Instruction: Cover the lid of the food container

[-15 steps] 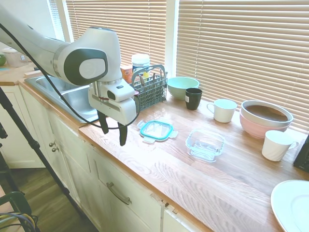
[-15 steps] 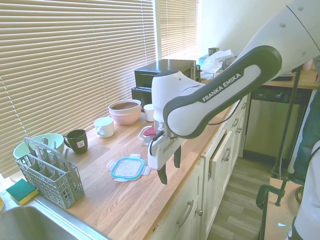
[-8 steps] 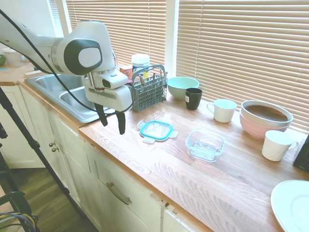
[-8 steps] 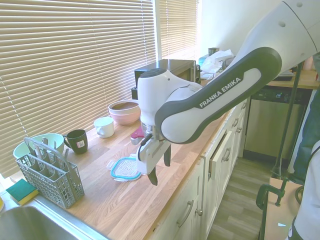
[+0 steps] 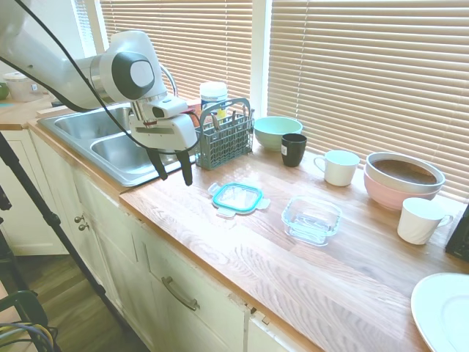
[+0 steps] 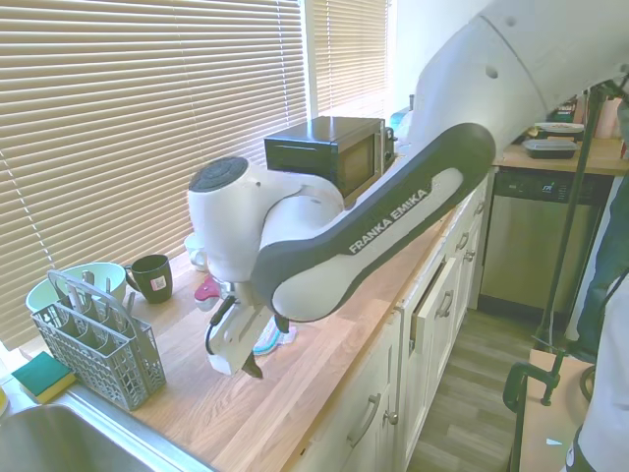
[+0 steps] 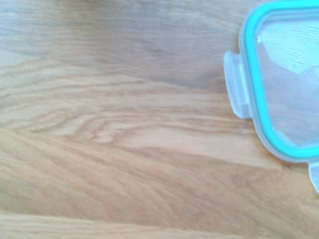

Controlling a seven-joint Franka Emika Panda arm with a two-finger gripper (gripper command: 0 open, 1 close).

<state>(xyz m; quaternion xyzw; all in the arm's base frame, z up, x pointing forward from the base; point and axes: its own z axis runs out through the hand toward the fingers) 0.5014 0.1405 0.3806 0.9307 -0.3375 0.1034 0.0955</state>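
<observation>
In the second exterior view the arm (image 6: 324,256) hides most of the lid (image 6: 270,339), leaving only a sliver of its teal rim, and hides the food container altogether. The wrist view cuts the lid (image 7: 284,84) off at its edge. In the first exterior view the white plate (image 5: 443,308), at the worktop's (image 5: 293,264) corner, is cropped by the frame.
</observation>
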